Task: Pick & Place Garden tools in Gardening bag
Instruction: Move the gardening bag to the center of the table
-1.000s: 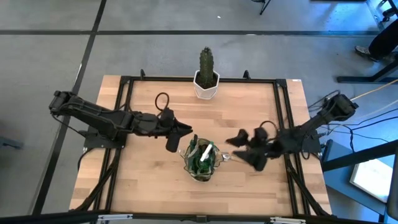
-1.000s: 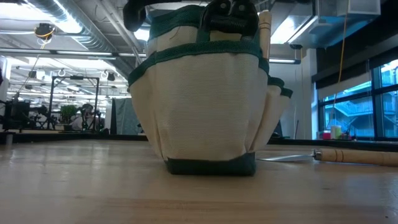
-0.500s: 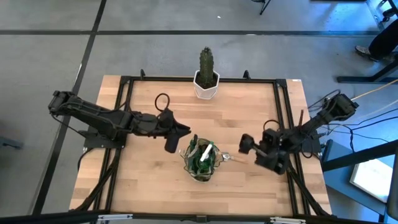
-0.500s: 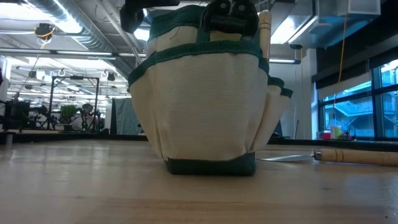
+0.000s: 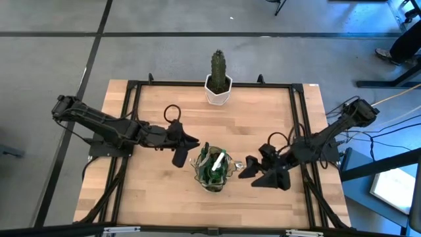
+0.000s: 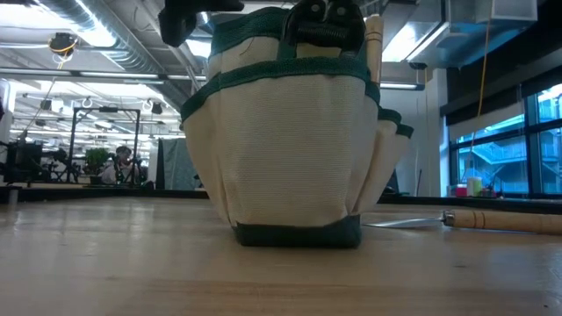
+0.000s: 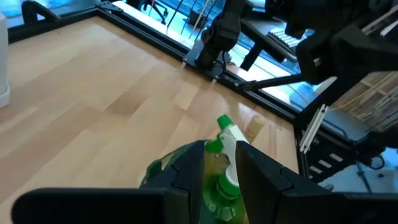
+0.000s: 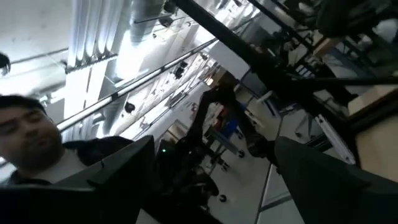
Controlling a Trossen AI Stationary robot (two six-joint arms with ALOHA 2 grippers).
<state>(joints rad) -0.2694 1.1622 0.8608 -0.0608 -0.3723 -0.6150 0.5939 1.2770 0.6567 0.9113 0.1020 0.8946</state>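
2 grippers flanked the gardening bag [image 5: 212,170], a tan fabric tote with green trim standing mid-table [image 5: 158,191]. Left gripper [image 5: 187,150] hovered just beside it, fingers narrowly parted, empty. Right gripper [image 5: 253,174] was spread wide, empty. A wooden-handled tool [image 6: 500,220] lay right of the bag.

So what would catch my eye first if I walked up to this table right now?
Probably the gardening bag standing near the middle of the wooden table, with a green sprayer poking out of its top. Two dark arms reach toward it from opposite sides: the left claw hangs beside it, the right claw spread open on its other side. At the far edge stands a green cactus in a white pot.
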